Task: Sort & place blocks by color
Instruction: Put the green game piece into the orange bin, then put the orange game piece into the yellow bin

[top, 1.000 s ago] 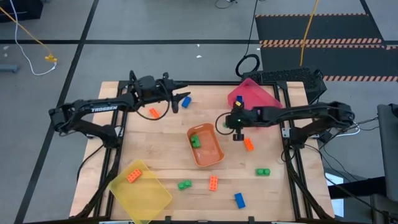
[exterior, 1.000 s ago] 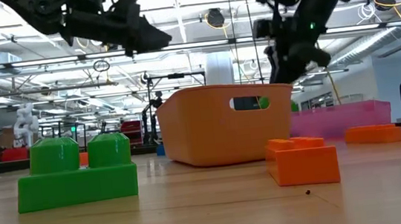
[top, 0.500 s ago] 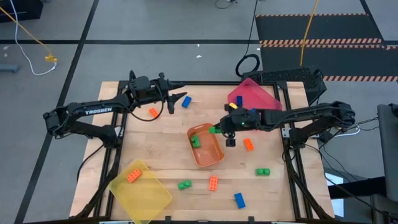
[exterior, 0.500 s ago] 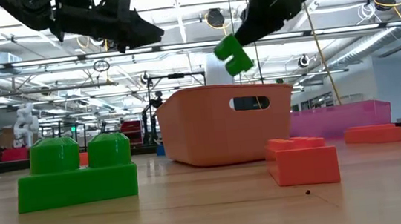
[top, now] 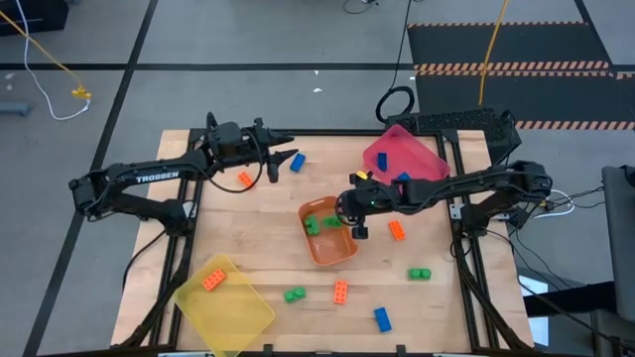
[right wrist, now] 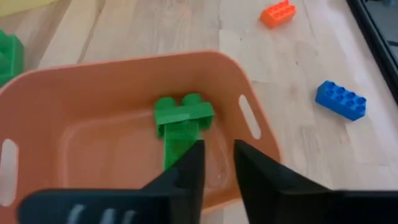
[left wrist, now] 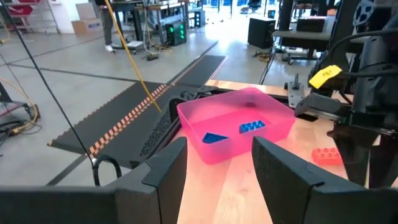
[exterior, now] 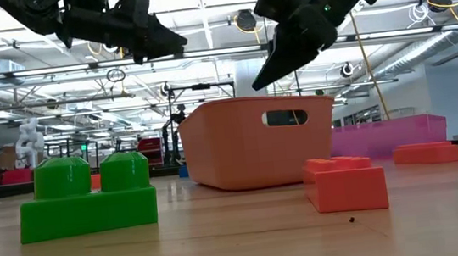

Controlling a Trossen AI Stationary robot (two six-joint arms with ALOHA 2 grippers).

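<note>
R gripper (top: 355, 210) sits over orange tray (top: 342, 250), far-right rim; fingers slightly apart, nothing pinched. Green blocks (right wrist: 181, 123) lie inside tray just below it. L gripper (top: 290, 159) hangs at table's far side, fingers spread, empty, beside blue block (top: 297, 162). Other blocks loose on table; two blue in pink tray (left wrist: 280, 127).

Green blocks (top: 319, 224) in orange tray (top: 342, 254), orange block (top: 212, 281) in yellow tray (top: 243, 317), rest scattered on table (top: 258, 213)
</note>
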